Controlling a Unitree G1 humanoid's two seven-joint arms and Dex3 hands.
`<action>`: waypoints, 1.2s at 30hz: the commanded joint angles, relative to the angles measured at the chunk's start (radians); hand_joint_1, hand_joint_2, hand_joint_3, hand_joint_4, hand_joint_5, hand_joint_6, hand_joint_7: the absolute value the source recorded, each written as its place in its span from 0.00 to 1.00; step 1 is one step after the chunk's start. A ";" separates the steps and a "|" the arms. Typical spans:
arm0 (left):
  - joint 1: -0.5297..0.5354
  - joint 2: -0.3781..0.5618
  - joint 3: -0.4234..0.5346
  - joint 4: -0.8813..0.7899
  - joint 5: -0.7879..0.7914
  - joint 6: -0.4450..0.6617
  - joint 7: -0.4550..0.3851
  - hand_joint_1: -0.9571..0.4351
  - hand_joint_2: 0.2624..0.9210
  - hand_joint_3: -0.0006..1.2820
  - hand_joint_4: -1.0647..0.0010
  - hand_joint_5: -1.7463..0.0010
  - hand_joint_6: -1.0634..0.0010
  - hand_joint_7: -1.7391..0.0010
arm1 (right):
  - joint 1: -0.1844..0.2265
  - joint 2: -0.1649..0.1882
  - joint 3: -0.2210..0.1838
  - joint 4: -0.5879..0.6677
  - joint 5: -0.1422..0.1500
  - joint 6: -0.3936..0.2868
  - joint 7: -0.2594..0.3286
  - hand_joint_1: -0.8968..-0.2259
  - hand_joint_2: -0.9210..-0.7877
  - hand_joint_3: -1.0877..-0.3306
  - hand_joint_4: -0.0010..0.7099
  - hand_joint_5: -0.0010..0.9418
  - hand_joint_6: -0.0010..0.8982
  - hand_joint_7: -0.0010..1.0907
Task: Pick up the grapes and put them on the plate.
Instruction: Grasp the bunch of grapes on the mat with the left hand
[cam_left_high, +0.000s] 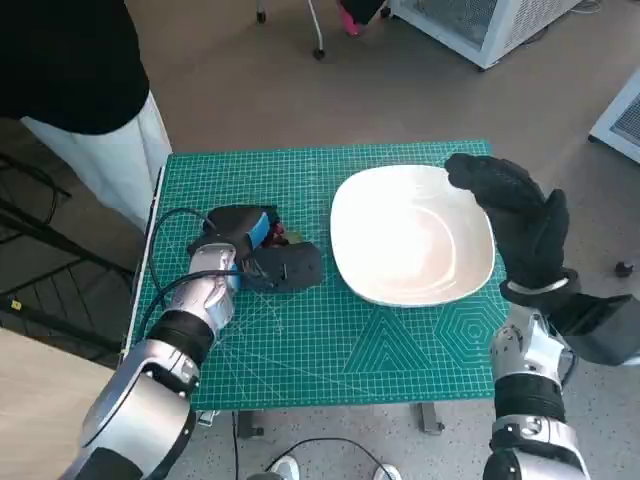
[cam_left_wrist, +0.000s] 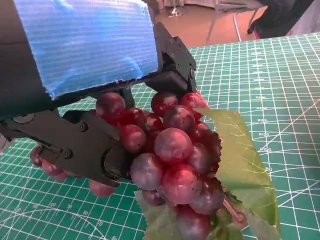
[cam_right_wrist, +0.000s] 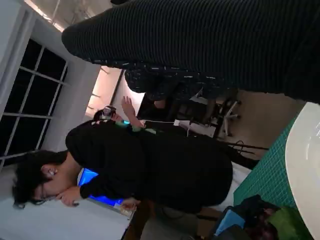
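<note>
Now your left hand (cam_left_high: 245, 245) grasps the grapes (cam_left_wrist: 170, 150) at the green mat (cam_left_high: 350, 340); your right hand (cam_left_high: 515, 215) hovers slack-fingered, holding nothing, over the plate (cam_left_high: 400, 245).

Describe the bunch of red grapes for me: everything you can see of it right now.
The bunch of dark red, glossy grapes looks artificial, with green fabric-like leaves on one side. It shows against the green gridded cutting mat, left of the white plate and apart from it. The left hand covers it from above, black fingers pressed into the berries. Whether it has lifted off the mat I cannot tell. In the head view the hand almost hides it.
</note>
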 joint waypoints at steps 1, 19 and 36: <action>0.037 -0.012 -0.016 0.027 -0.001 0.001 -0.032 0.69 1.00 0.07 0.38 0.25 0.41 0.39 | 0.011 0.000 0.003 0.010 -0.013 0.011 -0.010 0.43 0.00 0.68 0.44 0.00 0.45 0.01; 0.033 -0.001 -0.026 0.027 0.000 0.004 -0.034 0.69 1.00 0.08 0.39 0.25 0.43 0.37 | 0.010 -0.001 0.003 0.008 -0.009 0.011 -0.008 0.44 0.00 0.68 0.44 0.00 0.46 0.01; 0.036 0.030 -0.018 -0.059 -0.004 0.039 -0.051 0.69 1.00 0.09 0.39 0.28 0.47 0.32 | 0.006 0.001 -0.003 0.009 0.001 0.012 -0.004 0.43 0.00 0.68 0.44 0.00 0.47 0.01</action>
